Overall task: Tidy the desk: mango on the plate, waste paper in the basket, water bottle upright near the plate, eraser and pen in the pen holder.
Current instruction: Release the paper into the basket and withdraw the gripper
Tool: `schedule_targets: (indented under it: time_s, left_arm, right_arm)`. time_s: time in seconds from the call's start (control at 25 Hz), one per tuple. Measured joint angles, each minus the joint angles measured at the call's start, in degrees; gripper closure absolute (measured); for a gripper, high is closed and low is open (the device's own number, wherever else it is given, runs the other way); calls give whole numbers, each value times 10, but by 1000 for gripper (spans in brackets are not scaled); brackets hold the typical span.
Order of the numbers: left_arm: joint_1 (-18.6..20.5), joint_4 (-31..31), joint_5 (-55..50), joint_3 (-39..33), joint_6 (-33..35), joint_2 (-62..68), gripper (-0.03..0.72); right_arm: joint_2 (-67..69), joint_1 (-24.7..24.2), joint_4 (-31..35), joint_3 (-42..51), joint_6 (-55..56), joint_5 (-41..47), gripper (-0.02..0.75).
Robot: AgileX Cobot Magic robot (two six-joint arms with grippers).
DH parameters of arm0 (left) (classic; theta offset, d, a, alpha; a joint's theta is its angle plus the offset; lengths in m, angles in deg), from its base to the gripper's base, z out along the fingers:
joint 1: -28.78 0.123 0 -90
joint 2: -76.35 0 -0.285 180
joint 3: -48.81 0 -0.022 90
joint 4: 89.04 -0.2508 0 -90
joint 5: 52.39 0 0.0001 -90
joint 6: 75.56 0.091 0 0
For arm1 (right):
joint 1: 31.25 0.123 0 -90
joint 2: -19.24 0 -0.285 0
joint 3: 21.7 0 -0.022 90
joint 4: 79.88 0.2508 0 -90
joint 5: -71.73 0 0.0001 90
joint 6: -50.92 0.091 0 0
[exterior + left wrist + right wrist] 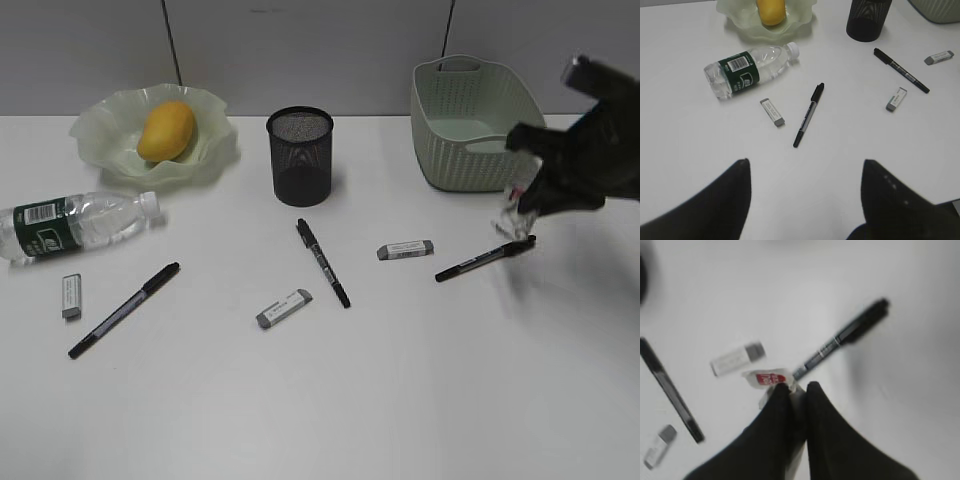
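Right end effector is clamped on the waste paper, held just above the table beside a black pen and near the basket. Left end effector hangs with its fingers wide apart over bare table, empty. Mango sits in the plate, the water bottle lies on its side, and the pen holder stands upright.

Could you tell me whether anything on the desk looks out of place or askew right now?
Yes. The water bottle lies on its side left of the pens instead of upright. Three pens and three erasers lie scattered outside the pen holder. The mango already sits in the plate.
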Motion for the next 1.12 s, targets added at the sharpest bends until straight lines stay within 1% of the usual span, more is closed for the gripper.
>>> schedule_targets:
  time_s: [0.16, 0.36, 0.6, 0.68, 0.8, 0.84, 0.92, 1.0, 1.08, 1.12]
  left_arm:
    - [0, 0, 0, 0, 0, 0, 168]
    - [0, 0, 0, 0, 0, 0, 169]
    - [0, 0, 0, 0, 0, 0, 169]
    - [0, 0, 0, 0, 0, 0, 169]
    - [0, 0, 0, 0, 0, 0, 169]
    - [0, 0, 0, 0, 0, 0, 169]
    - [0, 0, 0, 0, 0, 0, 169]
    - [0, 0, 0, 0, 0, 0, 169]
    - [0, 0, 0, 0, 0, 0, 169]
    - [0, 0, 0, 0, 0, 0, 169]
  right_arm:
    - [-4, 0, 0, -90, -1, -10, 658]
    - [23, 0, 0, -181, -1, -79, 658]
    - [106, 0, -12, -252, -1, -137, 657]
    - [136, 0, -16, -265, -1, -160, 654]
    - [171, 0, -24, -274, -1, -193, 631]
    - [181, 0, -25, -274, -1, -202, 607]
    - [197, 0, -26, -274, -1, -218, 524]
    - [207, 0, -26, -274, -2, -227, 387]
    - [214, 0, -26, -279, -2, -231, 265]
    - [216, 0, -26, -282, -2, -234, 217]
